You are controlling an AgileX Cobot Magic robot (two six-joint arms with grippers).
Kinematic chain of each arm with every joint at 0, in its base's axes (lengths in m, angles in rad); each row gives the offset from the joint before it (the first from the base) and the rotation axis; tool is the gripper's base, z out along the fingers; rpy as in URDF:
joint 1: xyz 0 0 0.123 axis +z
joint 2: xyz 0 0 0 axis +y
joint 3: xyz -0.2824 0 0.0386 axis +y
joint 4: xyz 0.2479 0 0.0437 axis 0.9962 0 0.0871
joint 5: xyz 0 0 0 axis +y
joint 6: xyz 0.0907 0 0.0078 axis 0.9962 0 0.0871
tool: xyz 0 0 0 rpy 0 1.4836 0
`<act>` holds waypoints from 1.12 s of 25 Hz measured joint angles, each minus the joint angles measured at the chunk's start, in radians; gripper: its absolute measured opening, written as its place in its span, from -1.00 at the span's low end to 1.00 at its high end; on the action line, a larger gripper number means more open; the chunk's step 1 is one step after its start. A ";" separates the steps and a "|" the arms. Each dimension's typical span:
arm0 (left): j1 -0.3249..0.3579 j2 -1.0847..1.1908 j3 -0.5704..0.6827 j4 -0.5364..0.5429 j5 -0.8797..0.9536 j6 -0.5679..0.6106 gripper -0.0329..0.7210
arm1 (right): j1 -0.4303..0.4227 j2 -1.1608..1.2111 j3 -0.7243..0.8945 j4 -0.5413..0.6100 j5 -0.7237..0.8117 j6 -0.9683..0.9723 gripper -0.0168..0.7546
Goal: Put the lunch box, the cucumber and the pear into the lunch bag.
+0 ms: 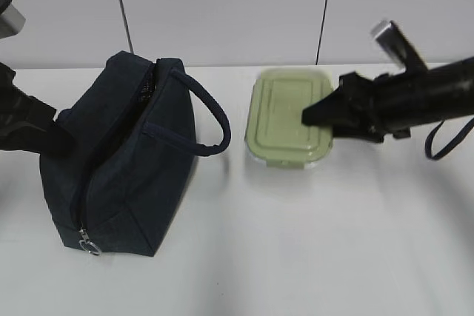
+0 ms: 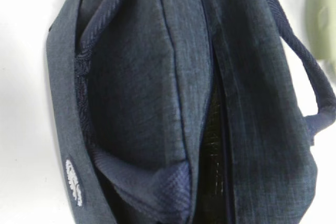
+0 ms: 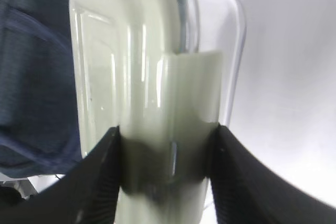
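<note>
1. In the right wrist view, nearest the lens, the right tool [image 3: 167, 153] has its two dark fingers [image 3: 100, 177] spread to either side of the pale green latch flap of the lunch box [image 3: 131, 77]. Both touch its flanks, so the tool is closed on the box at that edge.
2. Past the fingers, the ribbed sage lid runs away from the camera, with the clear base rim showing on the right and navy fabric on the left.
3. In the exterior view, the metal ring pull [image 1: 88, 245] lies at the near bottom corner of the lunch bag [image 1: 118, 160], which stands on the white surface [image 1: 296, 257] with one looped handle [image 1: 211, 120] arching toward the box.
4. The box is held up in the air, just right of the bag and apart from it; the right tool [image 1: 315, 115] reaches over its right side.
5. The left arm is at the bag's far left edge. I cannot tell how its tool stands.
6. The left wrist view shows mostly the bag [image 2: 173, 103], its zipper slit parted and dark inside.
</note>
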 joint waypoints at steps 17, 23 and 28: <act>0.000 0.000 0.000 0.000 0.000 0.000 -0.95 | 0.453 0.210 -0.572 -0.246 -0.100 0.367 -0.03; 0.000 0.000 0.000 -0.006 -0.005 0.000 -0.95 | 0.445 0.234 -0.574 -0.722 -0.052 0.700 -0.03; 0.000 0.000 0.000 -0.013 -0.010 0.000 -0.95 | 0.472 0.258 -0.583 -0.780 -0.043 0.794 -0.03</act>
